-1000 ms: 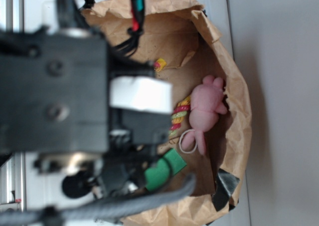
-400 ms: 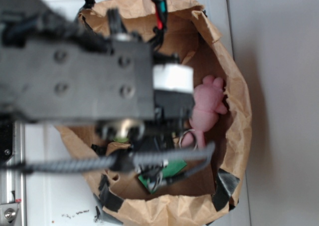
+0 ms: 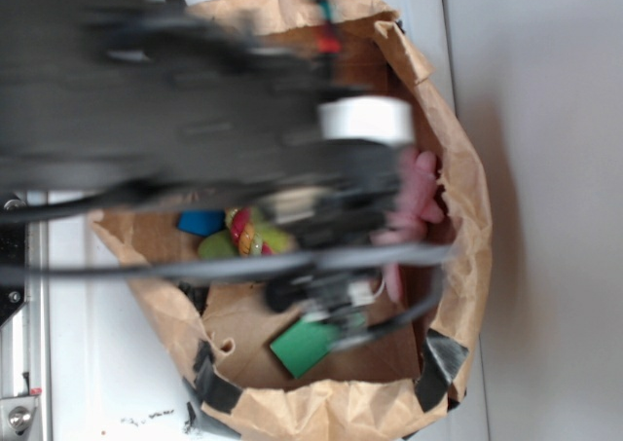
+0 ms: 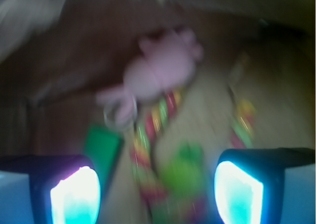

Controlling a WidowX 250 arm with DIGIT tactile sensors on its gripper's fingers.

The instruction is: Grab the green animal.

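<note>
My gripper (image 4: pixel 158 192) is spread wide with nothing between its two glowing pads (image 4: pixel 75 194), hanging inside the brown paper bag (image 3: pixel 465 217). The green animal (image 4: pixel 183 170) lies on the bag floor in the gap between the pads, nearer my right one and not touching either. Striped red-yellow-green cords (image 4: pixel 148 135) run beside it and underneath. Further up sits the pink plush animal (image 4: pixel 160 68), a metal ring (image 4: pixel 118 116) at its lower end. The flat dark-green block (image 4: pixel 101 145) lies left of the cords, above my left pad. From the exterior camera my blurred arm (image 3: pixel 175 120) hides most of the bag; a blue object (image 3: pixel 201 223), maybe a block, shows beneath it
</note>
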